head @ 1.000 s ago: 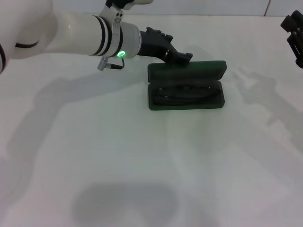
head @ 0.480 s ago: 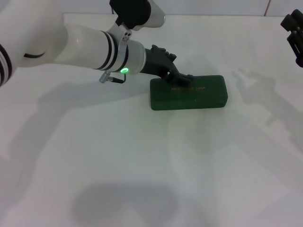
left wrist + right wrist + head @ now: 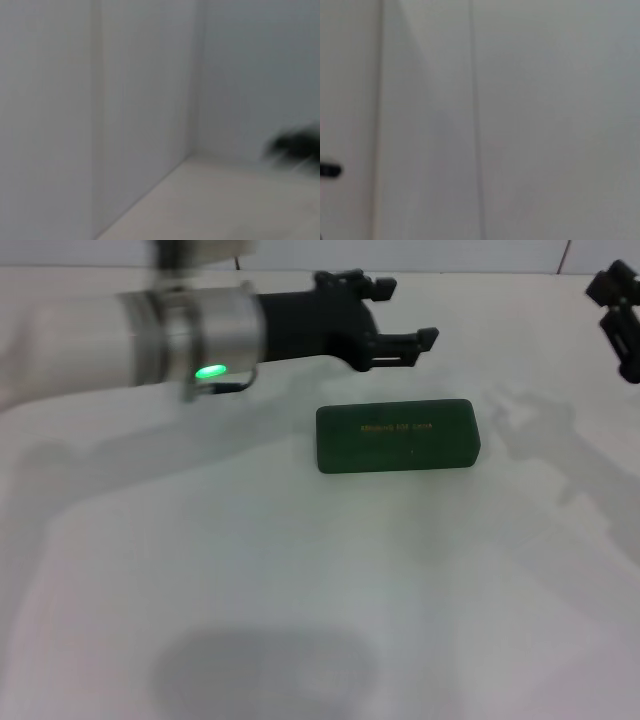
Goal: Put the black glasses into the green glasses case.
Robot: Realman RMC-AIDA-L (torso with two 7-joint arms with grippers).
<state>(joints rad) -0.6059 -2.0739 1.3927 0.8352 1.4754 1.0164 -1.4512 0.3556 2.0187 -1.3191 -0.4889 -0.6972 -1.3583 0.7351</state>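
Observation:
The green glasses case [image 3: 398, 437] lies closed on the white table, lid down, with small gold lettering on top. The black glasses are hidden; none show outside the case. My left gripper [image 3: 410, 310] is open and empty. It hovers above the table just behind the case and is not touching it. My right gripper [image 3: 622, 315] is starting to move at the far right edge of the head view, away from the case.
The white table [image 3: 320, 590] spreads around the case, with arm shadows on it. A pale wall runs along the back edge. The wrist views show only blurred wall and table, with a dark smudge [image 3: 295, 147] in the left wrist view.
The case stood open with the glasses inside. My left gripper pushed the lid down. It has now lifted up and back off the closed case.

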